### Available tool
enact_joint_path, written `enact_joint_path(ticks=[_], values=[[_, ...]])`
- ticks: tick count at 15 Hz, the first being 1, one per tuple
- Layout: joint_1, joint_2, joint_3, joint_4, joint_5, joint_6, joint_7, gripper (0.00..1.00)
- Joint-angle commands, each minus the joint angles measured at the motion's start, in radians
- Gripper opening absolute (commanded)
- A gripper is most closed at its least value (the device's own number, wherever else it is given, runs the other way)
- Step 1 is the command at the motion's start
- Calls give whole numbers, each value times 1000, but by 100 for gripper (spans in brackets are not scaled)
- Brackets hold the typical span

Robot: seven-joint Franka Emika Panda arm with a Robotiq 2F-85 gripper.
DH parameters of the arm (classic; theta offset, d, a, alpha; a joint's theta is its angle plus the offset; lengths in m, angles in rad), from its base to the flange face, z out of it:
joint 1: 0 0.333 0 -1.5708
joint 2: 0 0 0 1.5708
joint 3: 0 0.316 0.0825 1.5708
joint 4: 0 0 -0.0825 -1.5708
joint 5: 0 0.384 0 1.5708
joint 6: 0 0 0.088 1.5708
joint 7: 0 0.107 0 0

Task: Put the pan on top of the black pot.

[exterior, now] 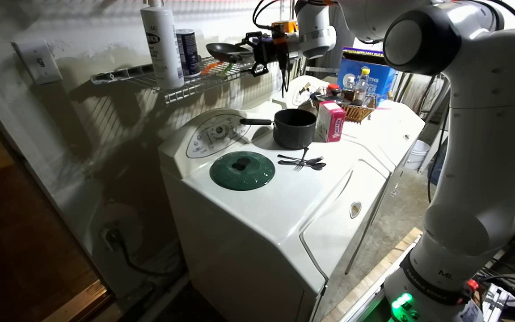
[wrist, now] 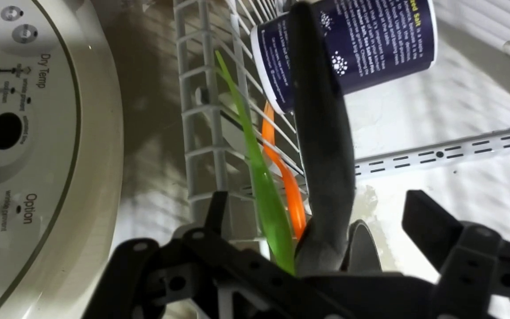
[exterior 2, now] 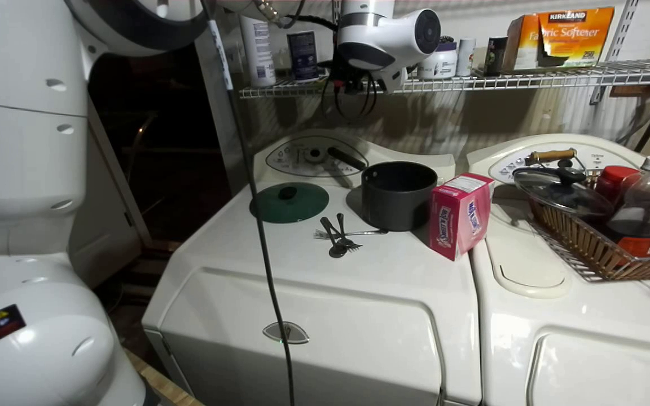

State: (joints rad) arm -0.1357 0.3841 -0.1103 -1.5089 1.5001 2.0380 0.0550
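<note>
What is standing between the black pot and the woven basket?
A pink box stands between the black pot and the woven basket; both exterior views show this.

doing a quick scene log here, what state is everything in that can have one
Gripper: open
Frying pan: up at the wire shelf, apparently not gripped; resting there or not, cannot tell
Black saucepan: upright, uncovered
Green lid: lying flat, off the saucepan
Dryer door: shut
Salt canister: upright
Kirkland fabric softener box: front looks torn open
Robot base light: lit green
</note>
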Motion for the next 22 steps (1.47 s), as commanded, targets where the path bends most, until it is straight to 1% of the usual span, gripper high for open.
enact_joint_path(ticks=[1,4,5,8,10,12,15,17,18,19,20,22], values=[[2,-14,3,15,-52,-4,66,100],[12,-56,-10,26,-145,24,8,100],[14,-74,-17,37,-201,30,0,100],[18,-121,-28,74,-364,59,33,100],[18,-117,-30,132,-467,95,50,100],[19,-82,-29,210,-564,135,128,100],[15,-12,-24,311,-679,131,270,100],[11,51,-20,375,-719,138,369,100],[9,78,-16,402,-720,146,422,100],[2,109,-5,432,-694,161,475,100],[8,11,-17,304,-679,141,356,100],[8,62,-13,350,-679,158,411,100]])
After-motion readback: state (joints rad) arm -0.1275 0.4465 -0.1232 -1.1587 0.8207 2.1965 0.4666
